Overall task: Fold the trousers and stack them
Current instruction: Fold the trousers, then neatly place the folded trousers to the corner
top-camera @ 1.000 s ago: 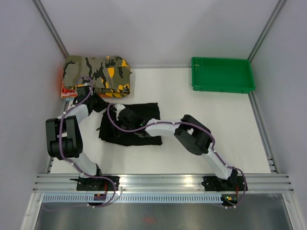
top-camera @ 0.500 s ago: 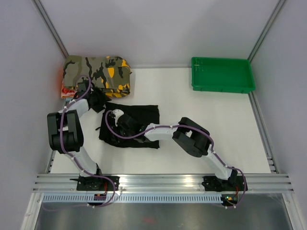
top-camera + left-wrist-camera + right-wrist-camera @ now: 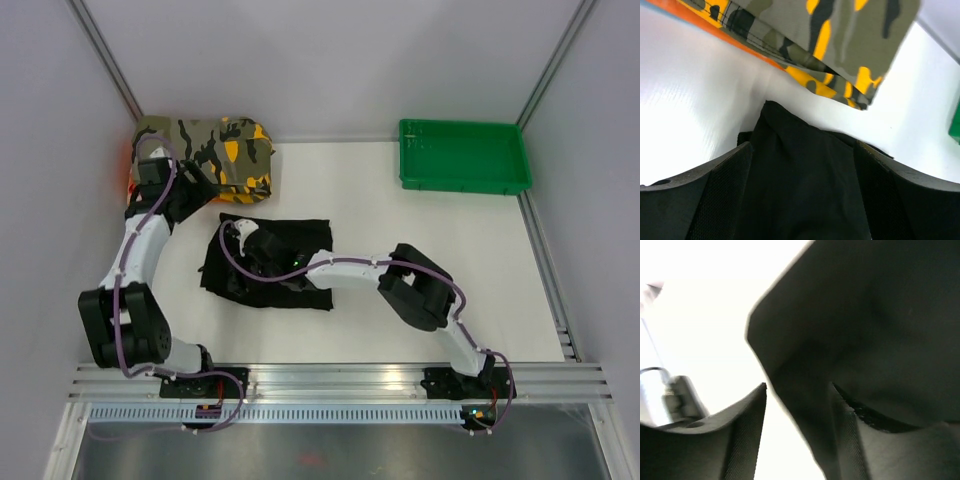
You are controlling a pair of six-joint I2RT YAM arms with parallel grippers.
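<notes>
The black trousers (image 3: 300,235) lie folded into a rough rectangle on the white table, left of centre. My left gripper (image 3: 200,196) hovers just off their far-left corner, beside the camouflage garment. It is open: in the left wrist view the trousers (image 3: 800,190) lie below the wide-spread left gripper (image 3: 802,150), untouched by either finger. My right gripper (image 3: 243,250) reaches across the trousers to their left part. In the right wrist view the right gripper (image 3: 799,390) is open, with an edge of the trousers (image 3: 880,315) running between its fingers and bare table beside it.
A folded olive, black and orange camouflage garment (image 3: 215,145) sits in the far-left corner, close to the left gripper, and shows in the left wrist view as the camouflage garment (image 3: 840,35). A green tray (image 3: 463,155) stands at the far right. Walls enclose the table.
The left gripper opened, let go of the trousers and drew back toward the far-left corner. The right gripper rose slightly over the trousers and spread wider. The trousers' left edge shifted slightly left.
</notes>
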